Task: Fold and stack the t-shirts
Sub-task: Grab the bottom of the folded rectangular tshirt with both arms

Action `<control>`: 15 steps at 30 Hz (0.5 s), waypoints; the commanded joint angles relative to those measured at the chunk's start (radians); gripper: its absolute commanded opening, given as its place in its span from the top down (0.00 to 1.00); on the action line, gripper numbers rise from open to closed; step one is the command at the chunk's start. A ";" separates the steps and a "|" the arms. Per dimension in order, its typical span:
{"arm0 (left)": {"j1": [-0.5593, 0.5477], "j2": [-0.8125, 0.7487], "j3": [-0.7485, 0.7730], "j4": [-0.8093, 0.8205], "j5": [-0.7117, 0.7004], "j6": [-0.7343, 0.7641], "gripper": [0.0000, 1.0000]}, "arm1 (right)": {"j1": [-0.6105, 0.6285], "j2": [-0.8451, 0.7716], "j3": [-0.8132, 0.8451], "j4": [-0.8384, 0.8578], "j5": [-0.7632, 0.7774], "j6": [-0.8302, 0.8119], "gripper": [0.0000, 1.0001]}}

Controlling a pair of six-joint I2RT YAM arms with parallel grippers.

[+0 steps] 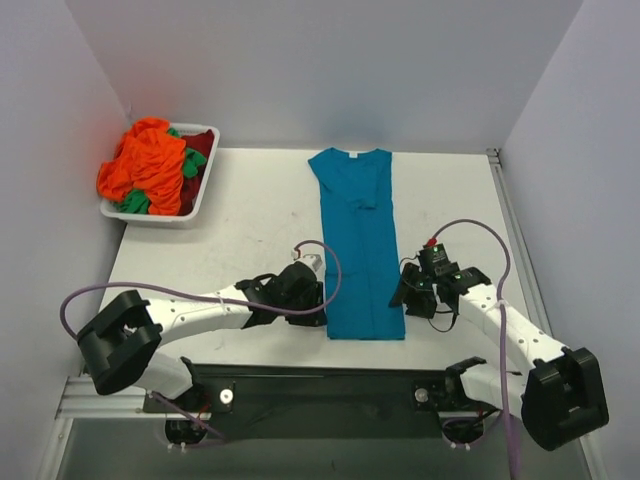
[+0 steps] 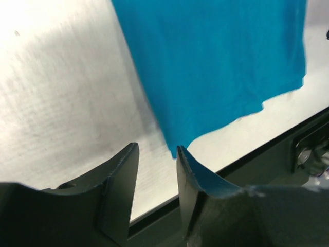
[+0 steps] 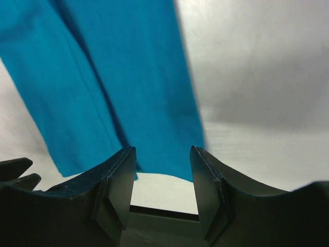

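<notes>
Left gripper [image 2: 157, 150] spread, the near-left hem corner of the teal t-shirt [image 1: 358, 240] right at one fingertip, nothing pinched. Right gripper [image 3: 162, 152] spread too, lined up on the near-right corner. The shirt lies in a long narrow strip on the table [image 1: 240, 210], collar far, so both arms look set to fold hem towards collar. The other t-shirts [image 1: 148, 170] wait heaped in the white tray [image 1: 150, 216].

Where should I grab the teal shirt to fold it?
Probably its near hem corners, from the near side: the teal shirt lies flat as a long strip, collar far, and the open left gripper and right gripper face one corner each.
</notes>
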 commanded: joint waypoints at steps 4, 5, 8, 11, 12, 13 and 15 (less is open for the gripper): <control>-0.066 0.005 -0.054 0.117 -0.009 -0.062 0.49 | 0.017 -0.219 -0.184 0.025 0.022 0.113 0.54; -0.072 0.007 -0.058 0.123 -0.022 -0.066 0.48 | 0.017 -0.253 -0.198 0.020 0.020 0.120 0.54; -0.082 0.008 -0.086 0.158 -0.028 -0.086 0.48 | 0.020 -0.300 -0.240 0.000 0.033 0.132 0.55; -0.085 0.017 -0.092 0.157 -0.038 -0.097 0.48 | 0.020 -0.317 -0.270 -0.014 0.037 0.144 0.58; -0.086 0.020 -0.092 0.155 -0.042 -0.098 0.48 | 0.020 -0.319 -0.276 -0.017 0.039 0.147 0.59; -0.086 0.023 -0.089 0.152 -0.045 -0.101 0.48 | 0.022 -0.319 -0.289 -0.018 0.039 0.149 0.59; -0.094 0.034 -0.090 0.154 -0.051 -0.105 0.49 | 0.020 -0.316 -0.296 -0.015 0.042 0.156 0.60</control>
